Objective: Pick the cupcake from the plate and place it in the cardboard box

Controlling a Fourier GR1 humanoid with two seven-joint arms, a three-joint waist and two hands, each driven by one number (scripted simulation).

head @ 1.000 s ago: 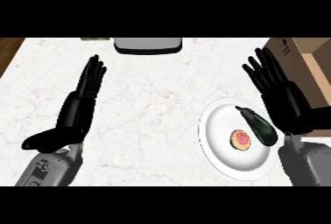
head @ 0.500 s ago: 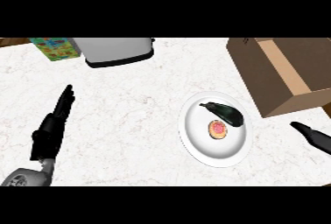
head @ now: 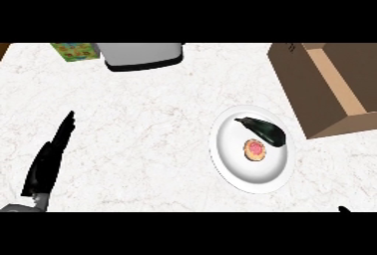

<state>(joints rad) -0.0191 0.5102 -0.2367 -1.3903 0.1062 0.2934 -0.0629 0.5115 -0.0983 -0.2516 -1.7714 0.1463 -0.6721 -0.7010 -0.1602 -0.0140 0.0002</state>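
Cupcake (head: 256, 149) sits on white plate (head: 228, 174), just near of a dark eggplant (head: 265, 131), well apart from both hands. Left hand (head: 46, 162) at near left, fingers straight, holding nothing. Right hand (head: 344, 209) only a tip at near-right edge, cannot tell its state. White marble tabletop (head: 147, 124); open cardboard box (head: 290, 74) far right of plate; toaster (head: 140, 54) and colourful carton (head: 74, 50) along far edge; wide tabletop between left hand and plate

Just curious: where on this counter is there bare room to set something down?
The widest bare patch of counter lies between the left robot hand, the appliance and the plate. It is crowded at right, where plate and box nearly meet.
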